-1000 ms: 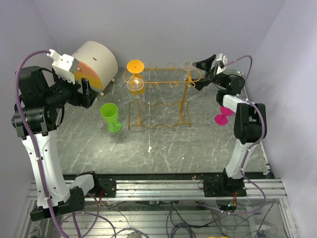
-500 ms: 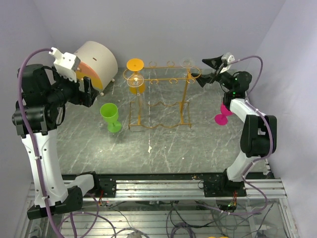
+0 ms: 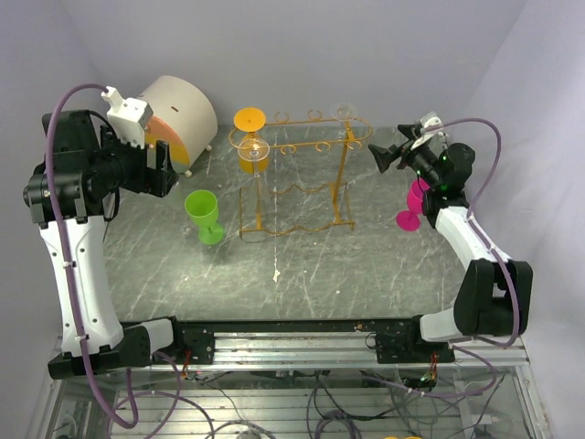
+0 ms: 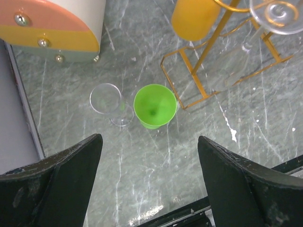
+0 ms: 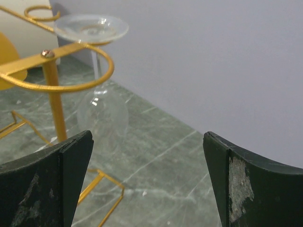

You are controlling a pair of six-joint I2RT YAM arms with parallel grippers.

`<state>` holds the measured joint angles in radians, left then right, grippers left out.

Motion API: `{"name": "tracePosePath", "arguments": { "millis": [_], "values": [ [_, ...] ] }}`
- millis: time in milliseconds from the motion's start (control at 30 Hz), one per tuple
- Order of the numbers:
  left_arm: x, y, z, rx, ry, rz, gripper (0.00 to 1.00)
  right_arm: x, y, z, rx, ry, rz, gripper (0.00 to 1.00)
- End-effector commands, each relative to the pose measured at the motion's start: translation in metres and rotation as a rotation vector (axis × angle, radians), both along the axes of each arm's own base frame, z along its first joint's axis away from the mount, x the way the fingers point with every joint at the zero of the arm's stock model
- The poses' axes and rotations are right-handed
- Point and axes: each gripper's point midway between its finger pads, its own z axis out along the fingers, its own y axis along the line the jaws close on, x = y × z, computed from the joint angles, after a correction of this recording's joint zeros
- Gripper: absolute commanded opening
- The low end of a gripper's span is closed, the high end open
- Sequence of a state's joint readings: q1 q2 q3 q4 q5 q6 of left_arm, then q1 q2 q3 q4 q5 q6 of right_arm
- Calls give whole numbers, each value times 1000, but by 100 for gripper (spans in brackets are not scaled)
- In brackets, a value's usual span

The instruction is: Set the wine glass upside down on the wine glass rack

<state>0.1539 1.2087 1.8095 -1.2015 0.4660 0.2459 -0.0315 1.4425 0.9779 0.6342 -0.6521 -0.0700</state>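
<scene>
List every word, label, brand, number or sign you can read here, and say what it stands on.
None: no readable text in any view. The wine glass rack, the green glass, the pink glass and the cream drum with orange and yellow bands all show bare surfaces, without lettering, numbers or signs.

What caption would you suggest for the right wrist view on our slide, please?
Open right gripper facing a clear wine glass hung upside down on the orange-gold wine glass rack.
</scene>
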Motion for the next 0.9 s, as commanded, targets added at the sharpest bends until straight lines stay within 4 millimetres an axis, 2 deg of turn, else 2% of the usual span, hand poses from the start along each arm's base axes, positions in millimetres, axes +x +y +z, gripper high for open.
{"name": "tracePosePath", "arguments": {
  "millis": [0,133,267,400,533,600,700,867],
  "values": [
    [-5,8,-11,45,61,27,92,-25,-4,-8,18,78,-45,100],
    [-2,10,-37,45,143,28,92,-52,-17,2,126,160,-234,100],
    [2,1,-68,18,252,-62,88,-80,-40,12,426,363,-465,100],
    [26,16,-77,63,270,-20,83,-114,-21,7,500,509,-386,100],
    [57,34,-72,113,231,56,81,-145,-1,2,639,557,-264,100],
    [72,42,-73,130,220,99,79,-157,14,1,641,536,-151,100],
    [88,51,-77,132,237,148,73,-162,19,-4,624,537,-117,100],
    [100,53,-91,113,275,174,54,-163,15,-12,589,578,-154,100]
  ]
}}
